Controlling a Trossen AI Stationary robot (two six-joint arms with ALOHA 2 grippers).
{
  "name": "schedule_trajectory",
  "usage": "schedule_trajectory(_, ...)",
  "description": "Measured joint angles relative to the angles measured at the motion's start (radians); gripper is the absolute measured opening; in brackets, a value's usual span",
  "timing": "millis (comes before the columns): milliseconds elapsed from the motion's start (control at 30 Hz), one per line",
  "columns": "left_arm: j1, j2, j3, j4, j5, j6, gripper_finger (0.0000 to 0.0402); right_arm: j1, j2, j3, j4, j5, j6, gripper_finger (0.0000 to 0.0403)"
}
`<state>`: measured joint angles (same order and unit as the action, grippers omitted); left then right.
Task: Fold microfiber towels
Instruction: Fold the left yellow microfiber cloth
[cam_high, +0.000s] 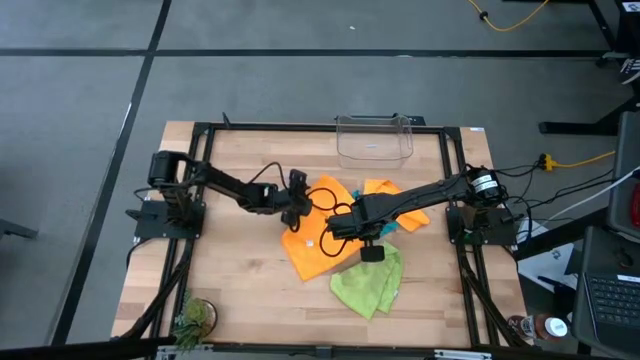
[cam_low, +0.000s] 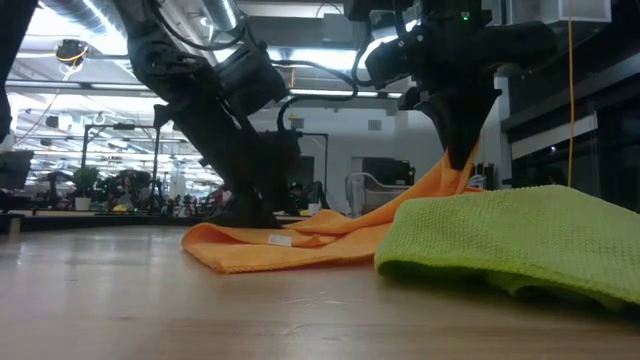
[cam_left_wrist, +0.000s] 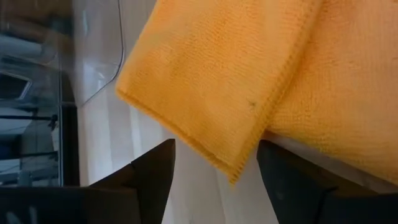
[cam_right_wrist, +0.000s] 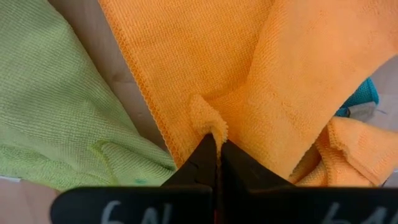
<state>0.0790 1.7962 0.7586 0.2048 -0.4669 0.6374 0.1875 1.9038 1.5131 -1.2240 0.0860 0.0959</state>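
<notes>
Green towel (cam_low: 520, 245), right claw (cam_right_wrist: 216, 144) pinching orange towel (cam_right_wrist: 249, 74)

Orange (cam_high: 312, 245), green (cam_high: 368, 283), teal (cam_high: 388, 228) towels, heaped.

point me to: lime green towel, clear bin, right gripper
lime green towel (cam_high: 368, 283), high view, middle of the cloth.
clear plastic bin (cam_high: 374, 150), high view, its bare floor.
right gripper (cam_right_wrist: 216, 149), right wrist view, fingertips shut on a pinch of the orange towel (cam_right_wrist: 186, 56).
</notes>
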Motion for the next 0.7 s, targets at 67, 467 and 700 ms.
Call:
schedule_trajectory(67,0.000,0.005,0.000,0.016,-0.003,0.013,0.0208,0.000,0.000,0.000,0.000,0.000,0.000,0.0007)
schedule_trajectory(467,-0.001,0.018,0.000,0.032,0.074,0.099,0.0107,0.000,0.000,0.000,0.000,0.000,0.000,0.0007)
schedule_trajectory(700,-0.008,0.018,0.000,0.018,-0.014,-0.099,0.0007,0.000,0.000,0.000,0.000,0.000,-0.001,0.0007)
